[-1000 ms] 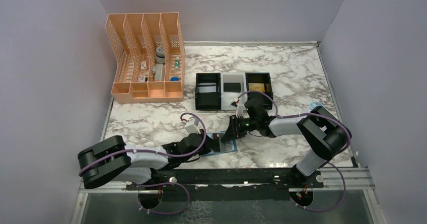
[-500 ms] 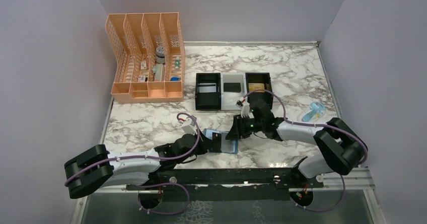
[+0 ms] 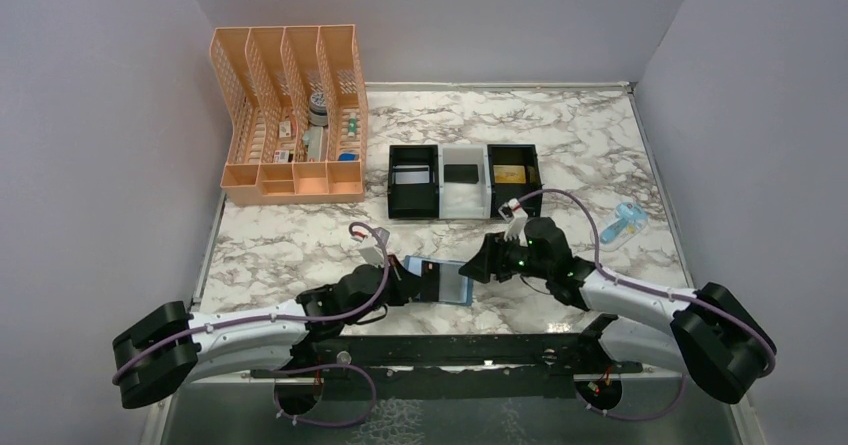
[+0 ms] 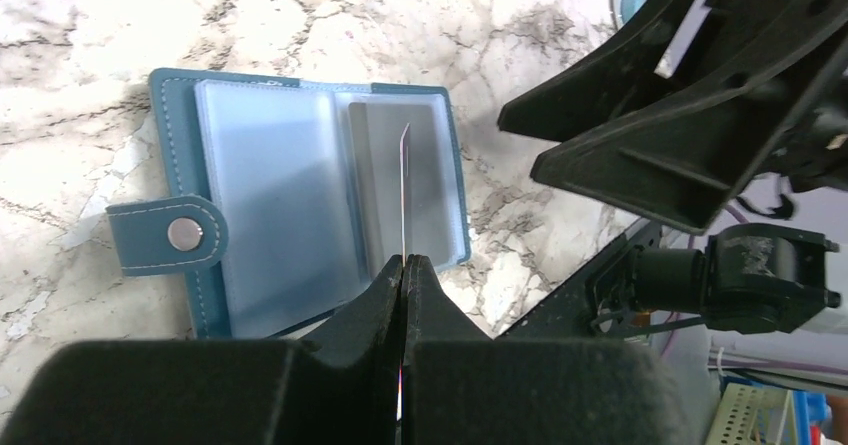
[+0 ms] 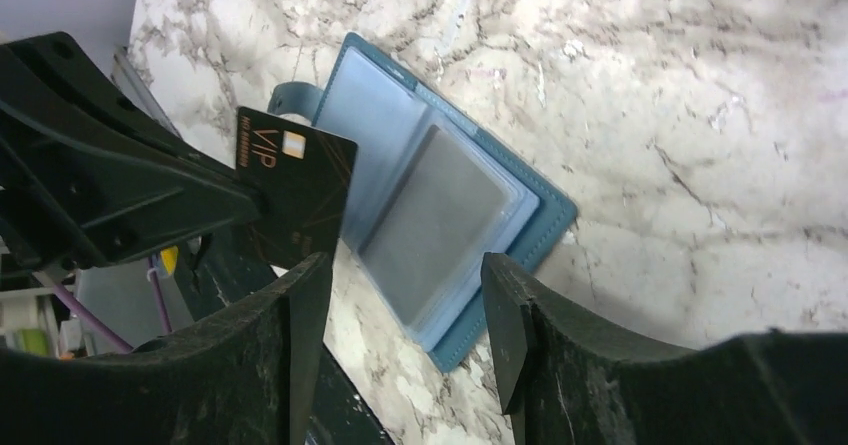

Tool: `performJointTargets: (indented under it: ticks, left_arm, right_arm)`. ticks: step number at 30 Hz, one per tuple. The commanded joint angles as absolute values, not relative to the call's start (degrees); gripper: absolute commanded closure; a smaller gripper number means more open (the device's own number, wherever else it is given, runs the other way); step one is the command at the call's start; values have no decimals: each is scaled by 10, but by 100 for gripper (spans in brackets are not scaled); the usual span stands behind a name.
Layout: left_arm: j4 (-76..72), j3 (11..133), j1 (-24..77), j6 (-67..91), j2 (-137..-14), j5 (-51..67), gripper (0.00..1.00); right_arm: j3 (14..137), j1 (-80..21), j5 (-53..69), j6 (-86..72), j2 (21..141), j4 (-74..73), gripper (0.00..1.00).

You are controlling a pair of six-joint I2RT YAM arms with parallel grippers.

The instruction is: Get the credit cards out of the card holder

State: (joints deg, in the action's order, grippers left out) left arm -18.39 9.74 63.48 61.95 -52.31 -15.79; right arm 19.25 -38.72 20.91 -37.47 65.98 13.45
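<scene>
Now the black card (image 5: 295, 190) is clamped in the left hand (image 4: 404, 265), whose jaws are pressed fully together on one edge. The card is tilted face-up, clear of the pockets, just above the card holder (image 4: 270, 195). A second ago the right hand (image 5: 405, 265) was bunched with the left over the holder. It has since drawn back to the right and spread its jaws to a medium gap, and it holds nothing. This reads as a completed transfer: the card is free of the holder and carried by the left arm alone. The holder lies open and flat on the tabletop (image 3: 560, 145), near the front edge between the two hands. A grey panel (image 5: 435, 215) shows in one pocket. Whether it is another card cannot be told.
</scene>
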Motion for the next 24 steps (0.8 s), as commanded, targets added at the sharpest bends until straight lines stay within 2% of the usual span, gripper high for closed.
performJointTargets:
  ticks: [1,4,9,12,19,24]
  left_arm:
    - [-184,115,636,595,-490,-132,100]
    - [-185,118,636,588,-472,-132,100]
    - [-134,130,632,584,-465,-174,100]
    - [-178,124,609,573,-469,-131,100]
    - [-260,105,533,577,-475,-6,100]
    - [-294,95,524,600,-458,23,100]
  right_arm:
    - [133,-388,181,-420,612,243,42]
    - [113,-388,166,-424,579,249,42]
    - [135,-388,174,-389,546,176,42]
    - [134,-386,185,-397,540,188,42]
    - [145,-360,334,-435,601,293,43]
    - [143,-357,414,-506,663,395,42]
